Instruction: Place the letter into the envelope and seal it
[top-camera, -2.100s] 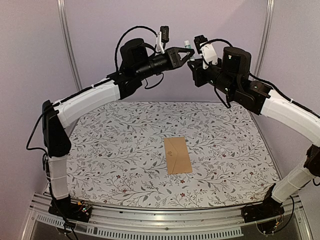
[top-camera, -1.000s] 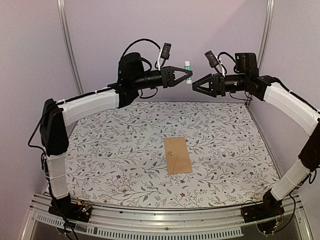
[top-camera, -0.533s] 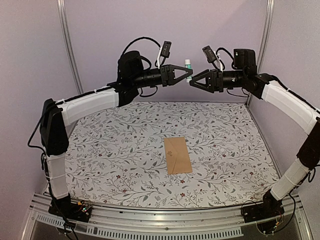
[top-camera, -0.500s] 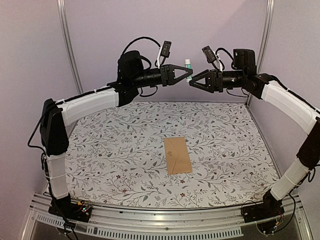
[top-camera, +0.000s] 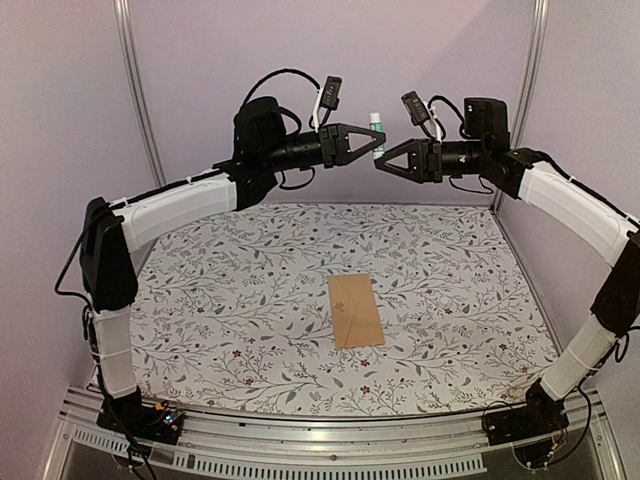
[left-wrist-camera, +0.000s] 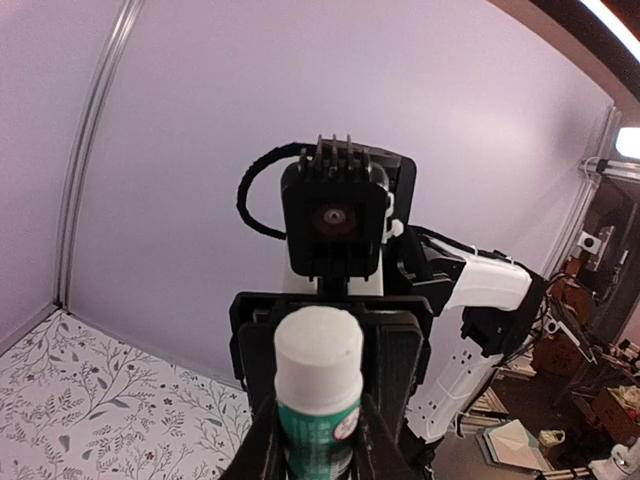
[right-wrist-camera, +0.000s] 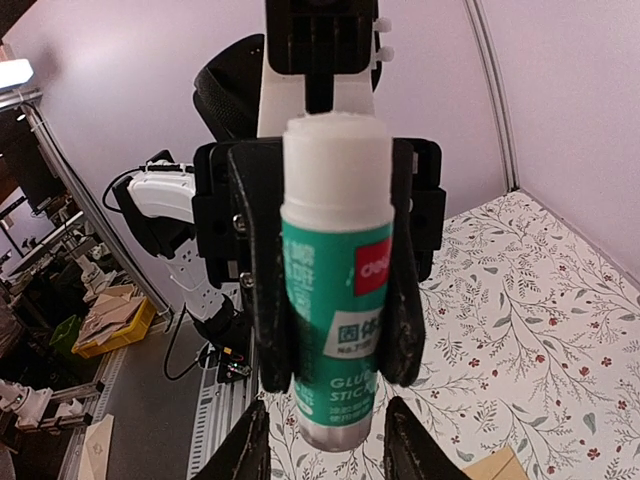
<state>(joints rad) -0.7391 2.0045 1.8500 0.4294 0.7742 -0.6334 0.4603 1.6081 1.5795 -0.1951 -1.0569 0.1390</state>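
Above the table's (top-camera: 250, 300) 12 o'clock edge, the right arm (top-camera: 570, 205) has turned the right gripper (right-wrist-camera: 330, 440), now partly open, close to the left gripper (top-camera: 381, 152). A second ago they were already close together. The right gripper is narrowing but not yet closed: its fingers flank the lower end of the glue stick (right-wrist-camera: 335, 290) without touching it. The left gripper clamps the stick's middle, cap up. This looks like a handover or an uncapping, so sealing seems near. The envelope (top-camera: 355, 310) lies flat just toward 5 o'clock of centre, unmoved. No letter shows; presumably it is inside.
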